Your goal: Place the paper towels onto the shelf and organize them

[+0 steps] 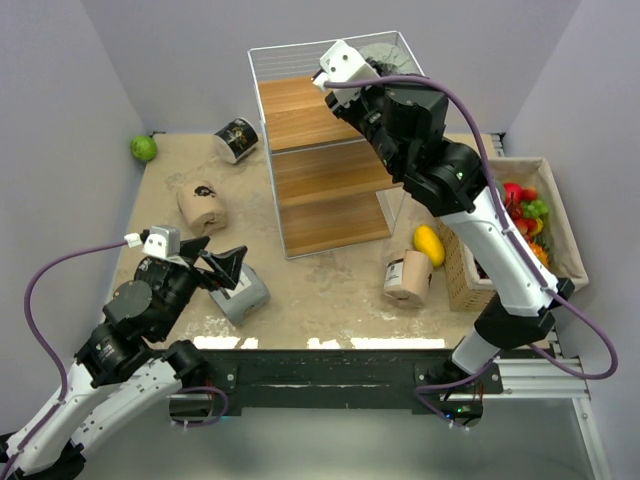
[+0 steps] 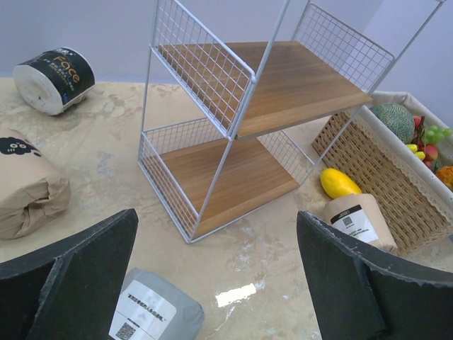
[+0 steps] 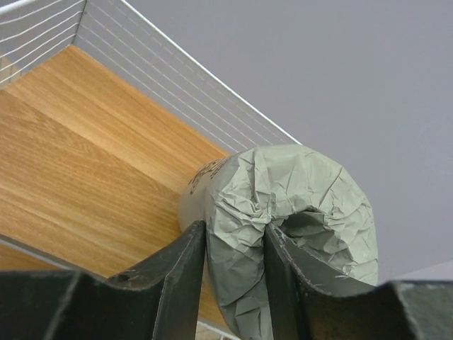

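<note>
The shelf (image 1: 320, 150) stands at the back middle of the table, a white wire frame with brown boards; it also shows in the left wrist view (image 2: 269, 92). My right gripper (image 3: 237, 262) is opening to let go of a grey paper towel roll (image 3: 297, 212), its fingers at the end wall over the top board (image 3: 85, 163) at the back right corner (image 1: 390, 55). My left gripper (image 2: 216, 283) is open and empty, well above a second grey roll (image 2: 152, 308) lying at the front left (image 1: 240, 295). Two beige rolls (image 1: 203, 207) (image 1: 408, 277) and one black roll (image 1: 237, 139) lie on the table.
A woven basket (image 1: 560, 230) of fruit stands at the right edge, with a yellow mango (image 1: 429, 244) beside it on the table. A green round fruit (image 1: 144, 148) lies at the back left corner. Grey walls close in the table.
</note>
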Available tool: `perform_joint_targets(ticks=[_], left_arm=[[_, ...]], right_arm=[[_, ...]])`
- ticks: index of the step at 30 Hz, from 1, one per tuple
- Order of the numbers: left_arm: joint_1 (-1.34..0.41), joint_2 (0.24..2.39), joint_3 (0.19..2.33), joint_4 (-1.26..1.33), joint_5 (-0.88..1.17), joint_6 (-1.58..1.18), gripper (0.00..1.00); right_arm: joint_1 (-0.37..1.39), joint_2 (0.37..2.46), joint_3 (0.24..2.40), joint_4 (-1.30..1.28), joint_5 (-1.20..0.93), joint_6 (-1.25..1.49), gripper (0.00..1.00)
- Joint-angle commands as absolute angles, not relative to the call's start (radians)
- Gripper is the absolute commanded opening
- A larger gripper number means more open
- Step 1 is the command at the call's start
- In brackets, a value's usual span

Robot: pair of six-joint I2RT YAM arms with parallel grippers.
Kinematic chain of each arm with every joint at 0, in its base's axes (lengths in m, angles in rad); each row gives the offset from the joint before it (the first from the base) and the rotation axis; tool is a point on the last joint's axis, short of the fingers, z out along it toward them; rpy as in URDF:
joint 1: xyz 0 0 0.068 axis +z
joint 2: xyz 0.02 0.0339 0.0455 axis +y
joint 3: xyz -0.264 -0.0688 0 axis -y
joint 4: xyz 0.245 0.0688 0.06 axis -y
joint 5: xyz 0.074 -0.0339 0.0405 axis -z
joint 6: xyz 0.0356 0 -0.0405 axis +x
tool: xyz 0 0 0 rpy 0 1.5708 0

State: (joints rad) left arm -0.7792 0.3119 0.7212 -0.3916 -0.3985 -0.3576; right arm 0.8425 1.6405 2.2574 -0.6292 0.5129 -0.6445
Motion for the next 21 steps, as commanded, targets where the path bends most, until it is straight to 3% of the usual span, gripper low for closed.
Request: perform_joint_targets(ticks=[1, 14, 21], left_arm=[[-0.776, 0.314, 0.715, -0.376, -0.413, -0.364, 1.0], [-0.776, 0.318, 0.713, -0.379, -0.414, -0.365, 1.0], [-0.776, 0.328, 0.715, -0.383, -0.42, -0.368, 1.0]], right_arm=[[0.834, 1.635, 2.313, -0.572, 0.48, -0.874, 0.45], [0.834, 1.629, 2.324, -0.551, 0.479, -0.827, 0.59], [0.835, 1.527, 2.214, -0.598, 0.502, -0.587, 0.63]])
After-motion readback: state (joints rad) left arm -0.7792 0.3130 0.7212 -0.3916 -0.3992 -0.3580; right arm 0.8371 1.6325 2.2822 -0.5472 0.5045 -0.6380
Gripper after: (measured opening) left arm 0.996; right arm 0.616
